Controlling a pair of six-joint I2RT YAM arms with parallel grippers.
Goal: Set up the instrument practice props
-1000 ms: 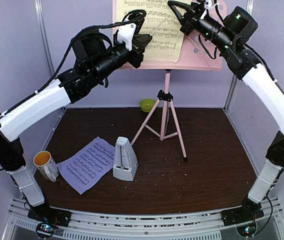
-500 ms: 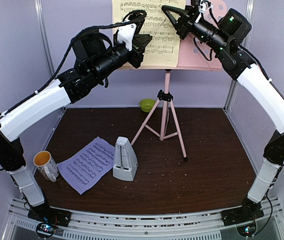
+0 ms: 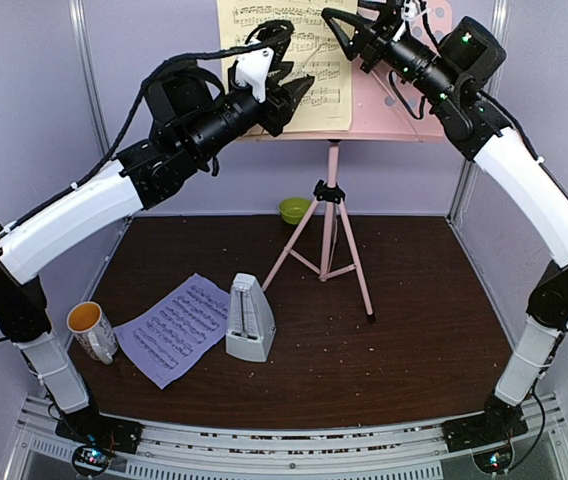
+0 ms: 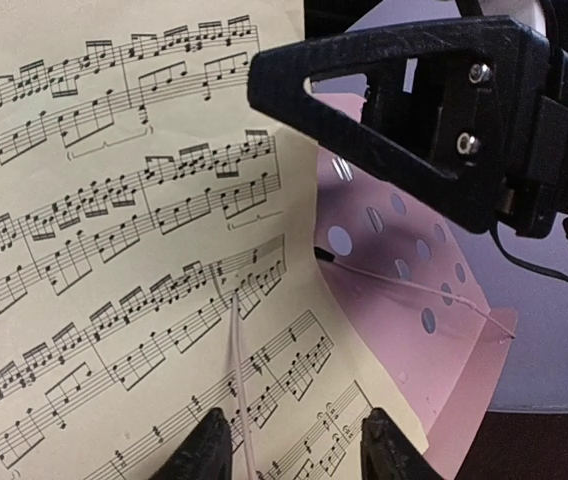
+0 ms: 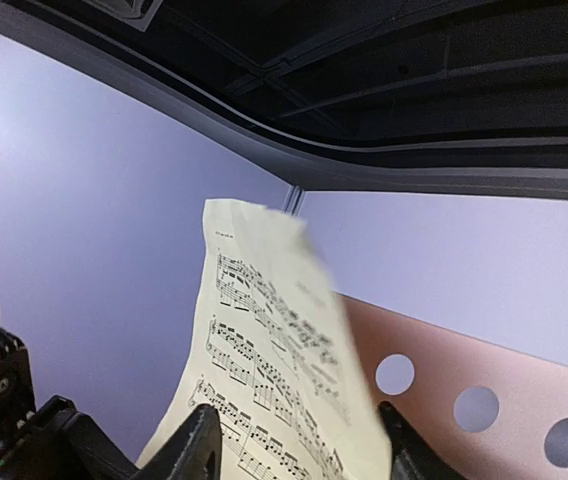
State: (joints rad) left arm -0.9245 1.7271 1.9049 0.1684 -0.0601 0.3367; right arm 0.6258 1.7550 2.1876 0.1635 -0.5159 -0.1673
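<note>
Curling yellow paper sheet fronts perforated pink desk.

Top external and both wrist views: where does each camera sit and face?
Top external: above and behind the bases, looking over the table to the back wall; both arms, left gripper and right gripper at the yellow music sheet.
Left wrist: high, facing the sheet and perforated pink desk; own fingertips below, right gripper above.
Right wrist: high, facing the sheet's top and wall; own fingertips below.
Shared: sheet and desk in all.
</note>
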